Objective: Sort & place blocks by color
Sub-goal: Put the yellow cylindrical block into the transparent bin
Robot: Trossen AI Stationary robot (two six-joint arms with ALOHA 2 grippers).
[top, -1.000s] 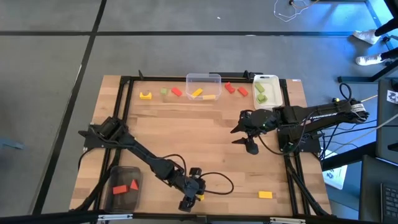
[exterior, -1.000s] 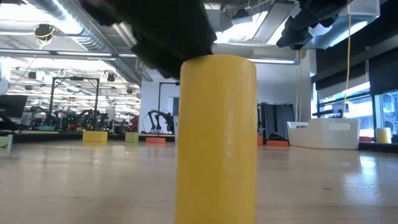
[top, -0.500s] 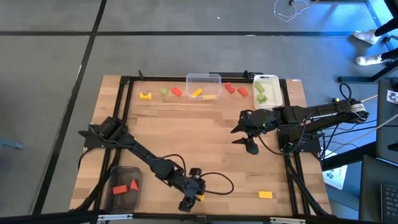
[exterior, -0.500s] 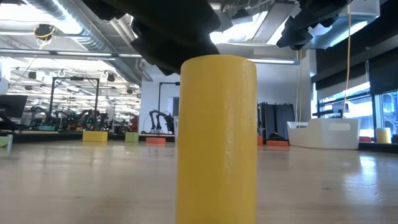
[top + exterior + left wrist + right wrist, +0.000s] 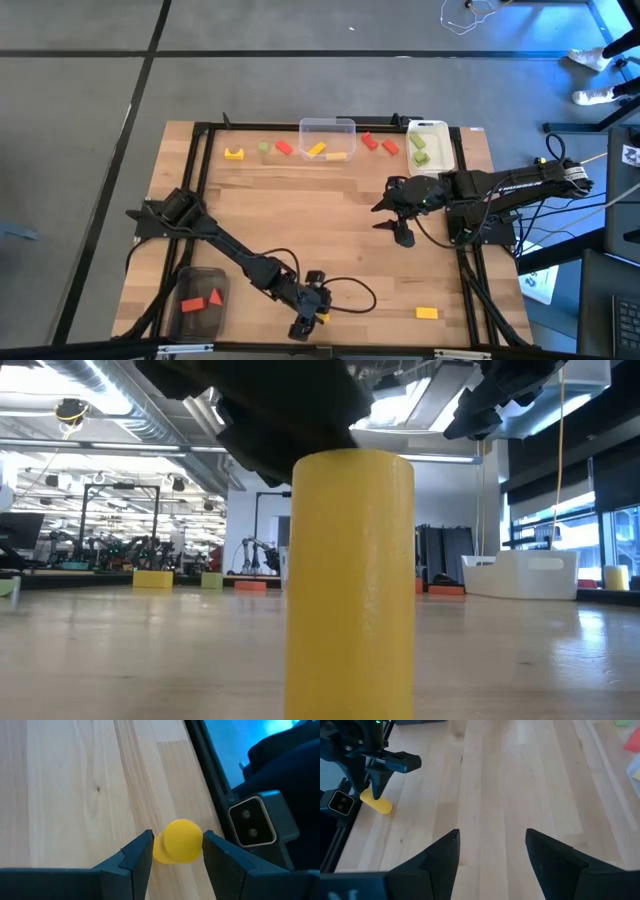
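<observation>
Left gripper (image 5: 172,851) sits low over the table's near edge, fingers part open toward a yellow cylinder (image 5: 179,841). The cylinder stands upright, round top toward the wrist, long axis vertical and at a slant to the approach. Both fingers are still above and behind its top, not clamped. So the next move is likely to close around it.

Farther off, a flat yellow block (image 5: 427,313) lies to the side. Right gripper (image 5: 388,217) hovers mid-table, fingers apart, empty, well away.
</observation>
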